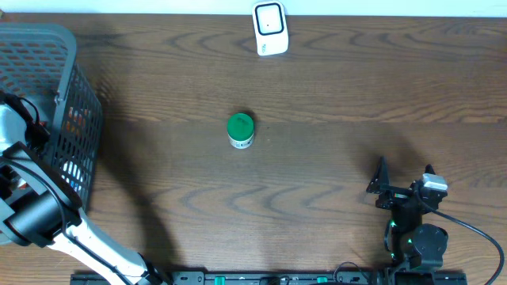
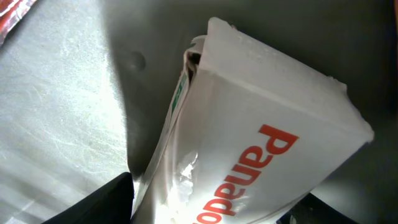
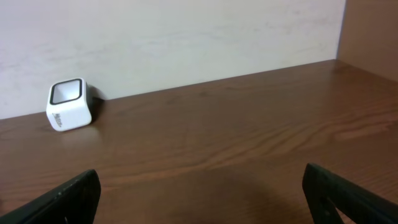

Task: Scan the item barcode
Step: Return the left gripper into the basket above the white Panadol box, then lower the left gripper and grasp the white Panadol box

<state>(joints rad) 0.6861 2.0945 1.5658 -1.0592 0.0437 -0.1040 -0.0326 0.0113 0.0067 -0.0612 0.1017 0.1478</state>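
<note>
A wooden counter (image 1: 317,95) carries a grey basket (image 1: 47,36) at its left edge, with the left arm at it. A white scanner (image 1: 270,29) sits at the far edge and a green-lidded jar (image 1: 240,130) mid-counter. A white, red-lettered box (image 2: 261,124) lies tilted between the left fingers (image 2: 115,199); whether they clamp it I cannot tell. The right fingers (image 3: 62,199) stand apart.

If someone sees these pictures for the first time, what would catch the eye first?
Probably the green-lidded jar, standing alone in the middle of the table. Next, in the left wrist view, a white box with red lettering fills the frame. The grey mesh basket at the table's left edge and the white scanner at the far edge follow.
</note>
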